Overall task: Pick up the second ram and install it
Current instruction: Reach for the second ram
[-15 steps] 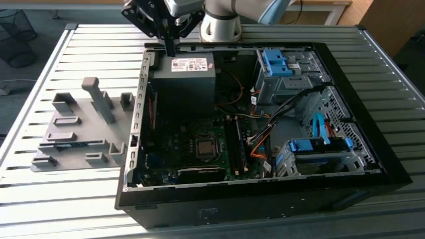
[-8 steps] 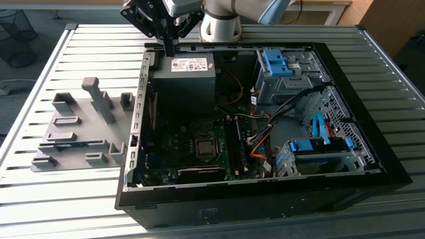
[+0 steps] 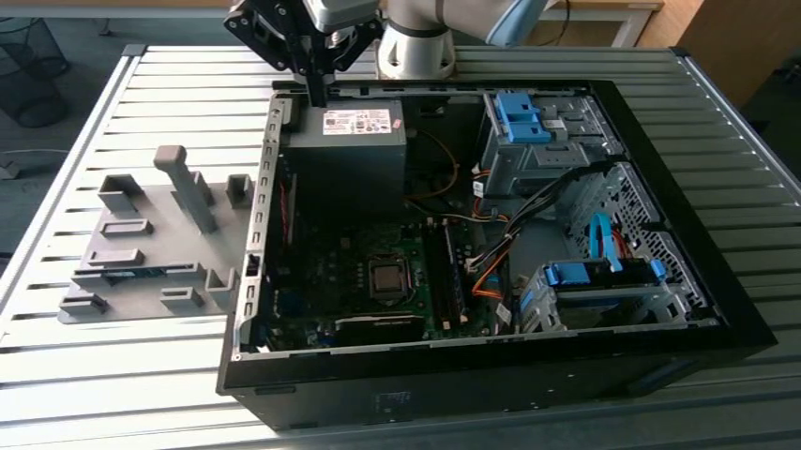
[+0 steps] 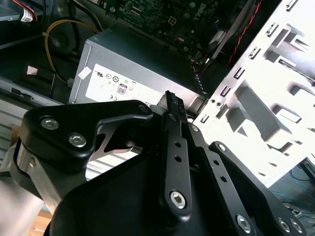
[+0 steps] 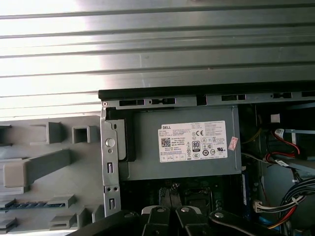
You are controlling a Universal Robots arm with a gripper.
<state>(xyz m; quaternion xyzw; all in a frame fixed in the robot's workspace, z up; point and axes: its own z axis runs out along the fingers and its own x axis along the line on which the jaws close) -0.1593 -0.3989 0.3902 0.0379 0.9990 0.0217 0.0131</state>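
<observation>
Stick of blue circuit board, the second ram (image 3: 135, 273) lies flat in a slot of the grey holder (image 3: 126, 234) on the exterior view's left, outside the computer case (image 3: 501, 394). In the first wrist view the second ram (image 5: 29, 204) shows as a thin blue strip set in the grey holder (image 5: 88, 162). Nothing touches it.

The gripper (image 3: 317, 99) hangs well apart from the stick, pointing down over the far edge of the power supply (image 3: 344, 155), close to the case wall on the holder's side. Its black fingers are pressed together into one narrow bar with nothing between them (the second wrist view shows the gripper (image 4: 170, 97) just the same, tips meeting above the labelled power supply (image 4: 142, 64)).

Inside the open case the motherboard (image 3: 363, 281) lies below the power supply, and light-blue drive-bay clips (image 3: 520, 117) sit toward the exterior view's right. Case and holder both rest on a slatted metal table (image 3: 163, 84).
</observation>
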